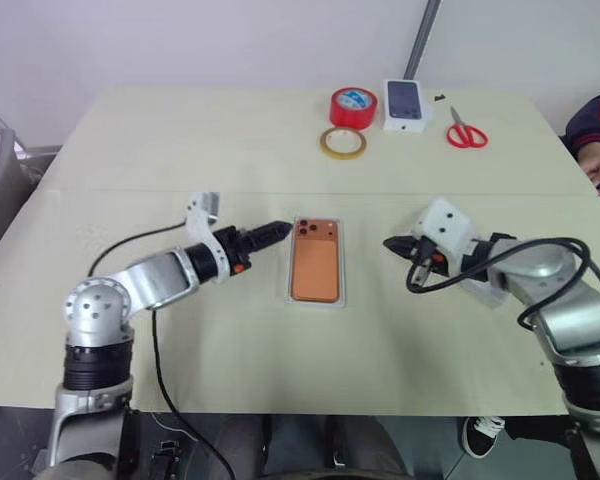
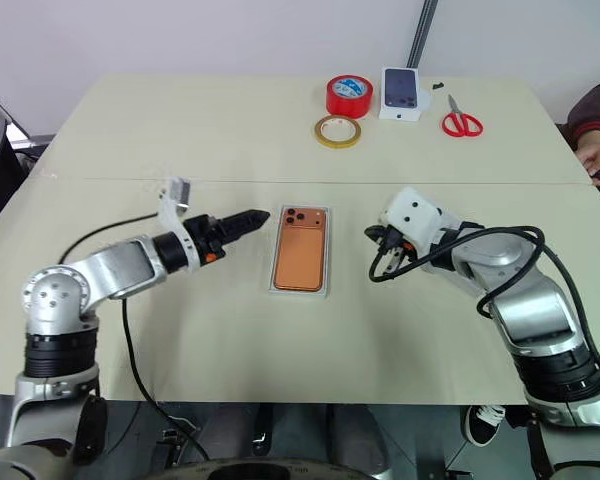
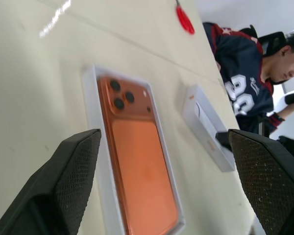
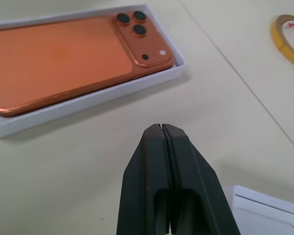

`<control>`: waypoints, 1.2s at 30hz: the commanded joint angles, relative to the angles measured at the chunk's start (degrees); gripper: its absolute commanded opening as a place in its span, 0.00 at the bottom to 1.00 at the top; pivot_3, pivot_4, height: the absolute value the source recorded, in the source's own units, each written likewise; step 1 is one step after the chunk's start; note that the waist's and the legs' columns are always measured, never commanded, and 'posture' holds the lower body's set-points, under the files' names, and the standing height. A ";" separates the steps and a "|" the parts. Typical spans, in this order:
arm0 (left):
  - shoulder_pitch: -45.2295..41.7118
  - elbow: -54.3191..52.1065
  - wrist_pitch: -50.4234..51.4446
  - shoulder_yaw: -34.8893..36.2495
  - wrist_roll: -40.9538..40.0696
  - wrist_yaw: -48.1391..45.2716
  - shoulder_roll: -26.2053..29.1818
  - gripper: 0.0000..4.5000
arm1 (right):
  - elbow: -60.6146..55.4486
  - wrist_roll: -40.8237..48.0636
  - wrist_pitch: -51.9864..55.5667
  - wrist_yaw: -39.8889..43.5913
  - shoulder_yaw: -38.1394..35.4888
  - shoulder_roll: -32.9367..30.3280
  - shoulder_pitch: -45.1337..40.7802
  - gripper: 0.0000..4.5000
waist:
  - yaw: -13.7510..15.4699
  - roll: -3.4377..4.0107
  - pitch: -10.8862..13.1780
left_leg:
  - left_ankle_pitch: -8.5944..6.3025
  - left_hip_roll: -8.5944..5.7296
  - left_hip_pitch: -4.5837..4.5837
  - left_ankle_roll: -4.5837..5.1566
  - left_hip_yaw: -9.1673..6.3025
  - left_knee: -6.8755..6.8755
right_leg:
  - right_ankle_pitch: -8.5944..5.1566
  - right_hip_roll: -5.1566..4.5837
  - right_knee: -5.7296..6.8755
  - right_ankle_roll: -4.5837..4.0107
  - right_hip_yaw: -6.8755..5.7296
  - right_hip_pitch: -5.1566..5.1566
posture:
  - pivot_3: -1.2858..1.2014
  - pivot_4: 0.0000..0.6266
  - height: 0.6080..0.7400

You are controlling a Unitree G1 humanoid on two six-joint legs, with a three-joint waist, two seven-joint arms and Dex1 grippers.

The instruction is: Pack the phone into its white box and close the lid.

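Left eye view: phone [image 1: 314,261] lying flat in box [image 1: 342,290], camera block at the far end, midway between the two pincers. Left pincer [image 1: 278,231] just beside the box's far-left corner, clear of it, pointing at the camera end. Right pincer [image 1: 394,244] a little way off the box's other side, tips aimed toward it. Lid partly hidden under the right arm, a white edge [image 1: 485,292] behind that pincer. Red tape [image 1: 353,107], yellow tape [image 1: 341,143], small printed box [image 1: 407,106] and scissors [image 1: 466,131] well beyond both pincers at the far end of the worktop [image 1: 180,140].

Right eye view: same layout; phone seated squarely inside the rim, nothing over it. Neither pincer touching anything.

Left wrist view: left pincer released, fingers [image 3: 63,186] standing wide apart and empty. Phone in box straight ahead, between the fingers. Lid [image 3: 208,127] further on, past the box, resting on the worktop. Person [image 3: 250,83] seated beyond the worktop's edge.

Right wrist view: right pincer clenched on nothing, fingers [image 4: 183,186] pressed together. Box with phone ahead of the tips, apart from them. White corner of the lid [image 4: 264,215] close beside the fingers.

Judged progress: first half done, phone packed. Left to do: take up the lid, carry it over the box, line up the edges, press down. Lid nearest the right pincer, which would first need to unclench.
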 commanded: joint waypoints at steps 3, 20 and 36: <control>-0.53 -4.85 -6.66 -9.91 24.35 -13.24 8.22 0.43 | 0.64 -4.10 4.36 -2.85 6.43 1.19 -4.79 0.00 | -0.14 0.04 0.02 | 0.01 0.00 0.02 -0.01 0.02 -0.05 | 0.00 0.01 -0.01 -0.01 0.02 -0.01 | 0.52 0.24 1.00; -6.73 1.90 -11.90 -30.92 56.34 -34.57 -1.62 0.00 | 2.70 -12.29 9.75 -9.36 18.72 10.20 -10.53 0.00 | 0.07 0.09 0.03 | -0.06 -0.01 -0.09 0.12 0.02 -0.06 | -0.01 -0.02 0.02 -0.02 0.02 -0.14 | 0.52 0.24 1.00; -13.68 6.01 -5.07 -38.59 59.37 -46.37 -17.58 0.00 | -20.31 -7.60 20.63 -4.67 4.95 -6.59 9.69 0.00 | 1.17 0.13 0.04 | -0.28 -0.08 -0.16 0.51 -0.04 0.15 | -0.01 -0.05 0.01 -0.01 -0.02 -0.03 | 0.52 0.24 1.00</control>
